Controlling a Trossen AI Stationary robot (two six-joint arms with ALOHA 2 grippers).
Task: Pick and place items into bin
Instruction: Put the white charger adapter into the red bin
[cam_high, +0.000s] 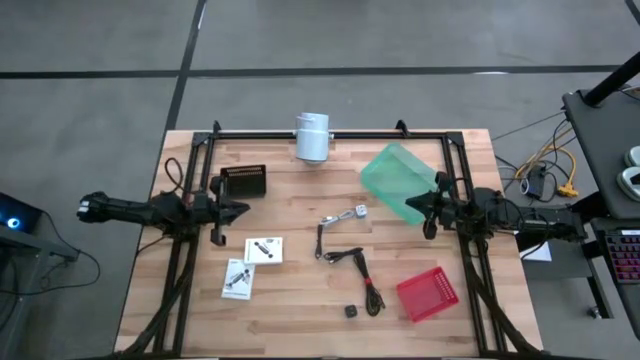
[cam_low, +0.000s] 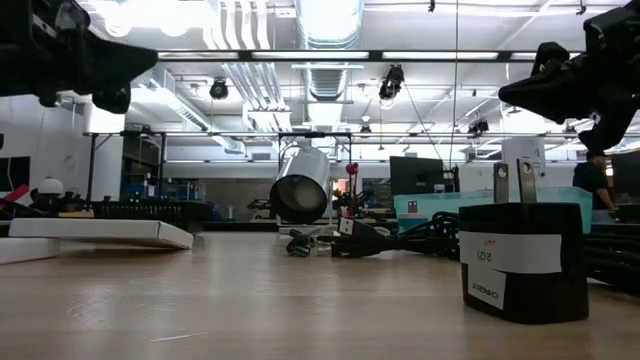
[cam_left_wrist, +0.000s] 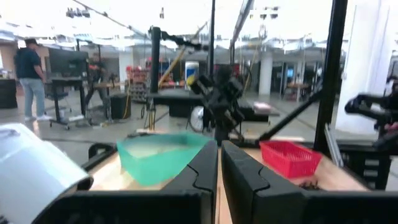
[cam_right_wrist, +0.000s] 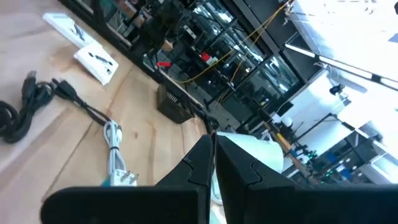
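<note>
Both arms wait at the desk (cam_high: 300, 300) sides, fingers together, empty; cords (cam_high: 358, 272) and packets (cam_high: 264, 249) lie unpicked; green bin (cam_high: 395, 178) stays reachable.

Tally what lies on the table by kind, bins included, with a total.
White flat packets: 2
Black cords: 2
White plug with cord: 1
Small black cube: 1
Green bin: 1
Red basket: 1
Black basket: 1
White cylinder: 1
Total: 10
</note>
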